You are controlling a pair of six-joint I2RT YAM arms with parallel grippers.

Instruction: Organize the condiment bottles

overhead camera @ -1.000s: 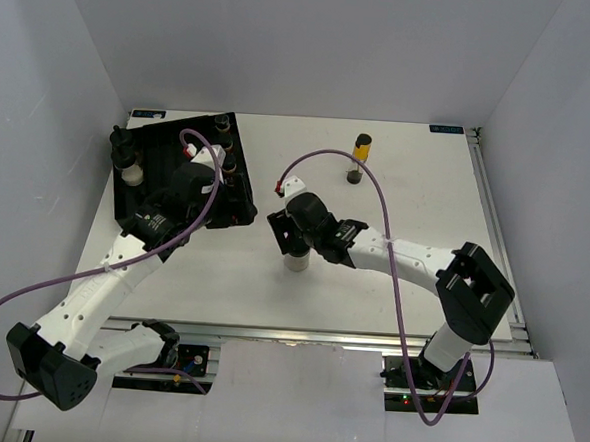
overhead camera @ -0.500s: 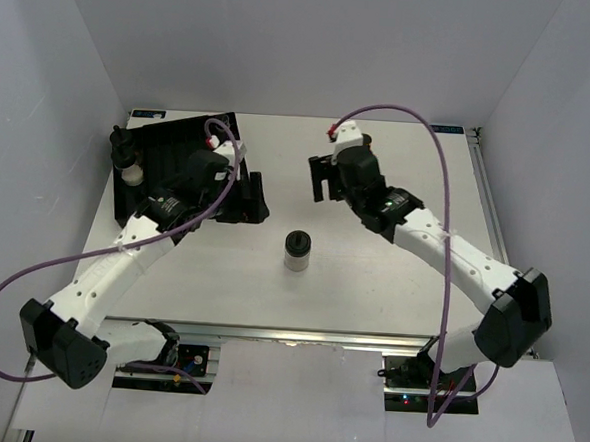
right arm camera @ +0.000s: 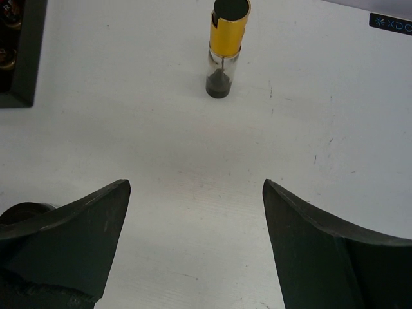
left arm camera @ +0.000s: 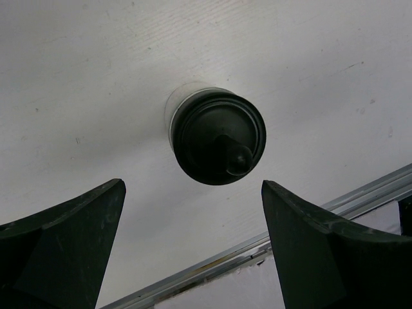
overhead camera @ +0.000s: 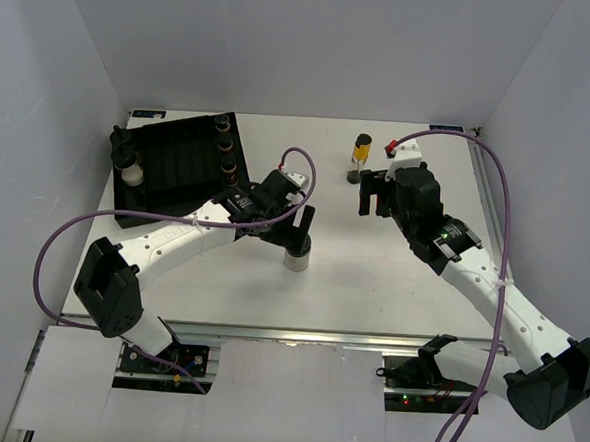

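The small clear black-capped jar (left arm camera: 215, 138) is hovered over by the wide-open, empty left gripper (left arm camera: 192, 193); lowering and closing are required.

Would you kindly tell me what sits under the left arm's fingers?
A black-capped jar stands on the white table beneath the open left fingers, untouched. In the wrist view its cap hides the contents.

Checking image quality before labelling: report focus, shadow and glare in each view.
Top external: even soft light, sharp, only faint shadows. Left wrist: jar crisp, slight sheen on top, fingers dark. Right wrist: slim bottle sharp, no glare.
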